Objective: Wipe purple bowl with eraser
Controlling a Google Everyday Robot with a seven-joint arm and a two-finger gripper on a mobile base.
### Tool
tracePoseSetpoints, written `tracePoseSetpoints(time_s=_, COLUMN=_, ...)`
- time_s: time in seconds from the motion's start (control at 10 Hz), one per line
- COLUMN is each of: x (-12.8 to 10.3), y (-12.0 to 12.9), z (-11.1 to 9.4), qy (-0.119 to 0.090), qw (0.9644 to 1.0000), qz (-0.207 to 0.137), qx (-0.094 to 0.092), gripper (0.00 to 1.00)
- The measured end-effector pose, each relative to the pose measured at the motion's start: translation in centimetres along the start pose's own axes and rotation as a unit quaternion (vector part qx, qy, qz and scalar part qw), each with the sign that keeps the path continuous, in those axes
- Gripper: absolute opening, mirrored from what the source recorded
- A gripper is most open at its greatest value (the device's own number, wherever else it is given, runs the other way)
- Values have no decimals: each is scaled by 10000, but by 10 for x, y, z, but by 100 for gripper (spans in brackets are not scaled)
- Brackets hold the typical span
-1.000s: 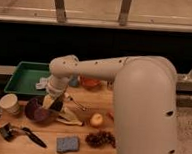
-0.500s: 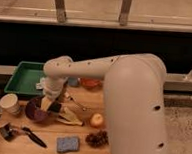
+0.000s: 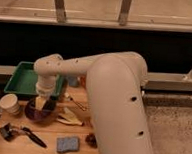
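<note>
The purple bowl [image 3: 48,117] is round, dark purple-maroon and matte, and it sits upright on the wooden tabletop directly beneath the jaws, its opening facing up at them. The gripper [image 3: 40,105] hangs from the arm's wrist pointing straight down, fingers closed, with its tips just above the bowl's rim. The eraser cannot be made out between the jaws or in the bowl below them.
</note>
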Motion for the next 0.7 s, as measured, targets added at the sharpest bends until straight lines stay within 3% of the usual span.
tracePoseSetpoints(time_s=0.5, x=-26, y=-4, z=24, qy=163, qw=9993, qz=-297, qx=-139, gripper=0)
tracePoseSetpoints(time_s=0.7, x=-32, y=-6, z=24, qy=39, qw=9995, qz=-308, qx=-59, gripper=0)
